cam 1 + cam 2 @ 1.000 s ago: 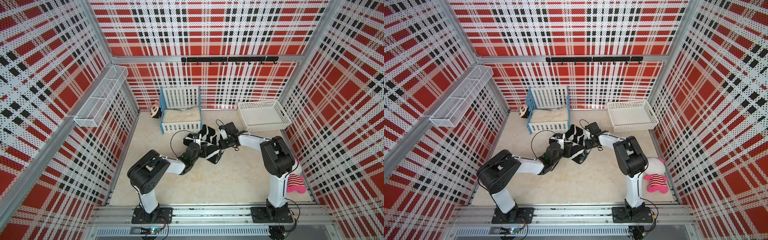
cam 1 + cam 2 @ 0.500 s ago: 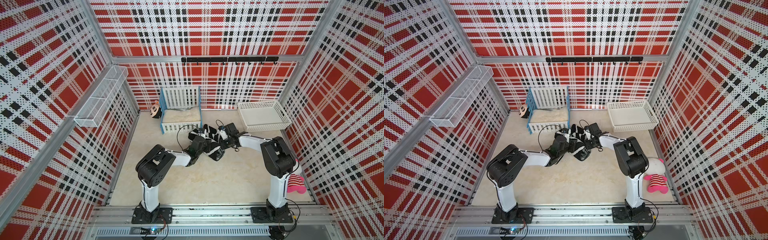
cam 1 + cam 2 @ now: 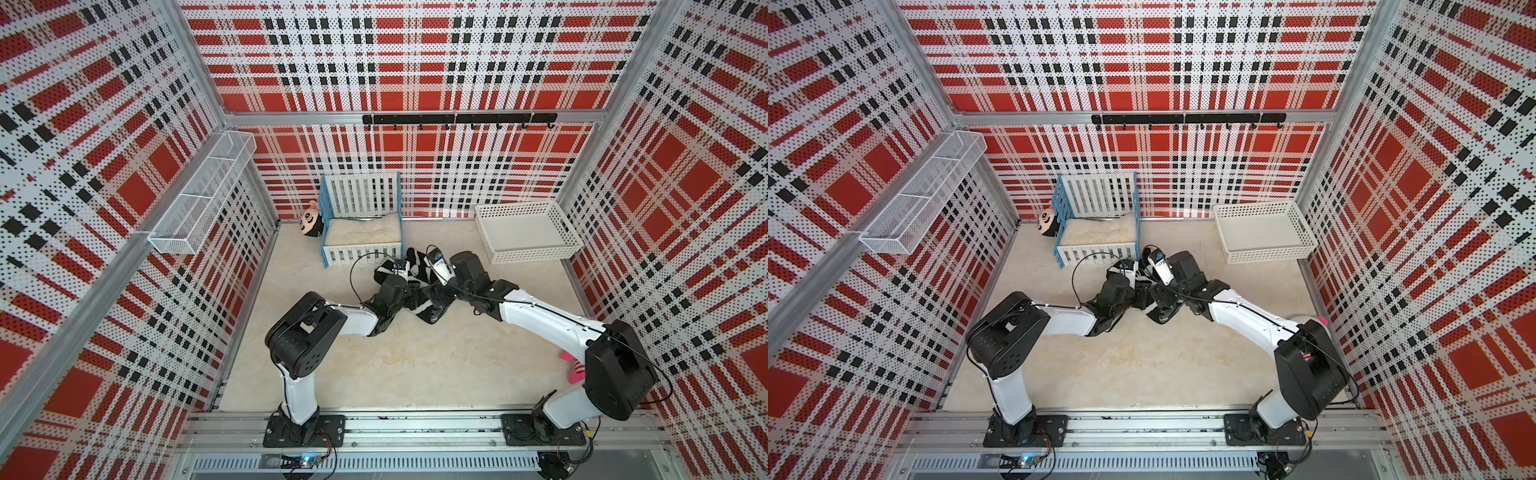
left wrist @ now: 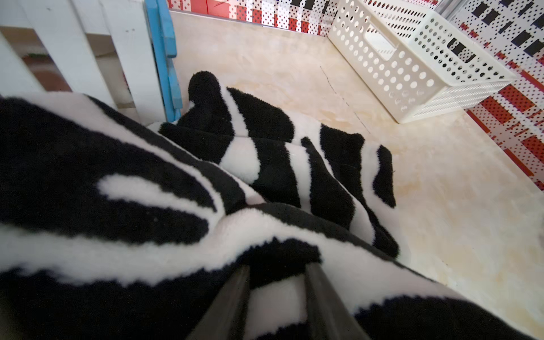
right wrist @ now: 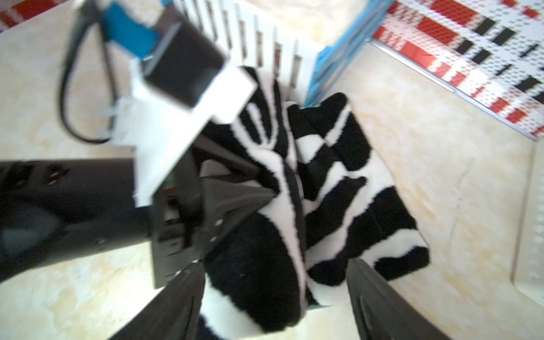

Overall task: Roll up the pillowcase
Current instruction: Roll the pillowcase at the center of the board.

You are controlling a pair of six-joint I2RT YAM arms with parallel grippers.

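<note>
The pillowcase (image 3: 417,266) (image 3: 1148,286) lies zebra side out as a bunched, partly rolled bundle on the floor just in front of the crib. My left gripper (image 4: 278,273) (image 3: 411,291) is shut on a fold of it, with cloth pinched between the two dark fingers (image 4: 316,282). My right gripper (image 5: 275,273) (image 3: 436,296) comes in from the opposite side and stands open. Its wide-set fingers (image 5: 365,282) are raised above the near end of the pillowcase (image 5: 332,188) without pinching it. The left arm's wrist fills part of the right wrist view.
A white-and-blue slatted crib (image 3: 361,253) with a cream cushion stands right behind the bundle. A doll head (image 3: 311,222) sits to its left. A white perforated basket (image 3: 528,249) is at the back right. A pink striped toy (image 3: 575,370) lies by the right arm's base.
My right gripper has opened and let go of the pillowcase. The left gripper has hardly moved, and the bundle is now more compact.
</note>
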